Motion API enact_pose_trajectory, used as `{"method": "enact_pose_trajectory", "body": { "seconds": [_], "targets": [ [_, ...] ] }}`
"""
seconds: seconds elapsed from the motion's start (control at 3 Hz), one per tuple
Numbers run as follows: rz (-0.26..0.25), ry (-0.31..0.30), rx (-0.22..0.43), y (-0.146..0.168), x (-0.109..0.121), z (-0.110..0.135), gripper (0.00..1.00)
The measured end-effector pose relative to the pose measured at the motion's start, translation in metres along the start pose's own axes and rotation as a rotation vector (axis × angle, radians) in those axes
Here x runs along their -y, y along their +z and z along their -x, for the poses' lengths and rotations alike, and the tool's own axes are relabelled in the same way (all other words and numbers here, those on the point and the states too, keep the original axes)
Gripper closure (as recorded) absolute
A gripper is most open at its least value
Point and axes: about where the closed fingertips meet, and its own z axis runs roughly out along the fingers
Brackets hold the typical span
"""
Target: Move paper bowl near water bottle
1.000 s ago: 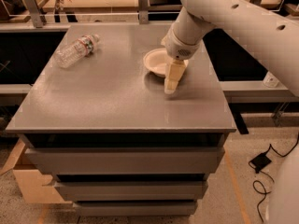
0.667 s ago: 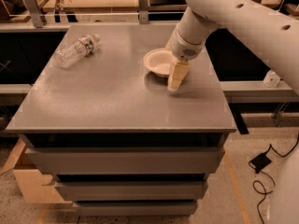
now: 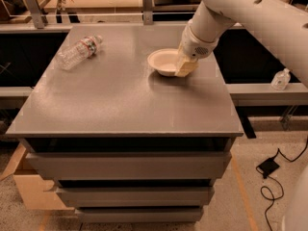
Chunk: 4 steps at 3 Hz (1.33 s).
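Observation:
The paper bowl (image 3: 162,61), off-white and round, is at the right middle of the grey table top (image 3: 120,100). My gripper (image 3: 186,67) comes down from the upper right and is closing on the bowl's right rim, the bowl still resting on the surface. The water bottle (image 3: 78,52), clear with a red-and-white label, lies on its side at the far left of the table, well apart from the bowl.
The table is a grey cabinet with drawers (image 3: 127,165) below. A small clear pump-top bottle (image 3: 280,79) stands on a ledge to the right. A cardboard box (image 3: 29,189) sits on the floor at left, and a cable and adapter (image 3: 267,166) at right.
My gripper has moved slightly sideways to the bowl's right rim and is closing on it. The bowl has not lifted. The bottle has not moved.

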Motion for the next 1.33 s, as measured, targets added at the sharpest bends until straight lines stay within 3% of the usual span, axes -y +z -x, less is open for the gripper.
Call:
{"method": "enact_pose_trajectory", "body": {
  "seconds": [0.33,0.67,1.33],
  "targets": [
    [-0.006,0.006,0.018,-0.008,0.0,-0.001,0.88],
    [-0.012,0.007,0.032,-0.014,-0.001,0.001,1.0],
    [-0.152,-0.034,0.071,-0.063,0.015,0.019,1.0]
  ]
}}
